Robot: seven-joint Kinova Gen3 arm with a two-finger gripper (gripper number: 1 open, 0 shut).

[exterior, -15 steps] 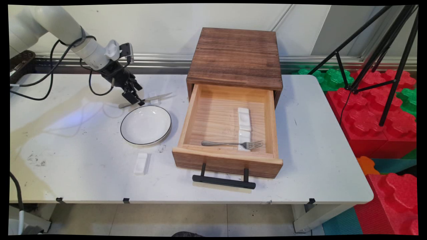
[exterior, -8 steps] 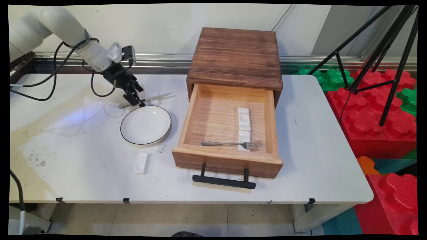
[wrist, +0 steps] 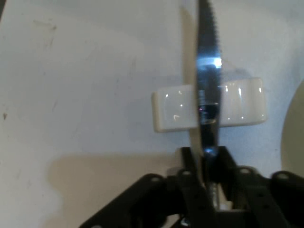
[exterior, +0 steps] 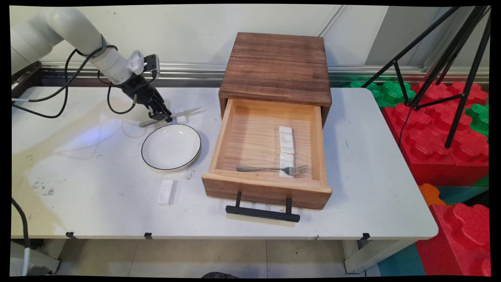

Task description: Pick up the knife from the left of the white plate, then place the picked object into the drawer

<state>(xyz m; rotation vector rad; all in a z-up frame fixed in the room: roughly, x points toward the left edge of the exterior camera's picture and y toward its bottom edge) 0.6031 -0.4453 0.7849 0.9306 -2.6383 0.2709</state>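
Since the earlier frames the gripper [exterior: 163, 116] has shifted slightly rightward along the knife [exterior: 170, 117], its tip now closer to the small white rest [exterior: 180, 113] under the blade; everything else on the table [exterior: 372, 156] is unchanged.

Gripper state: the two fingers [wrist: 189, 161] are drawn together and clamped on the knife [wrist: 207, 90]. In the hand view the serrated blade runs straight ahead of the fingertips, its broad face toward the camera, and crosses over the white rest [wrist: 175, 111], which lies crosswise just beyond the fingertips.

Knife position: in the main view it lies near the table's far left side, the handle end behind the gripper toward the arm, the blade tip extending past the gripper toward the wooden box [exterior: 278, 66]. Whether the blade touches the rest or is lifted clear of it cannot be determined.

Surroundings: a white plate [exterior: 171, 147] with a dark rim sits just below the gripper, on the near side of the knife, apart from both. A second white rest [exterior: 165, 192] lies farther toward the near edge, beyond the plate. Well to the gripper's right, the box's drawer [exterior: 219, 137] is pulled open by its black handle [exterior: 262, 213]; inside are a fork [exterior: 270, 169], its tines on one of two white rests [exterior: 287, 150] lying end to end.
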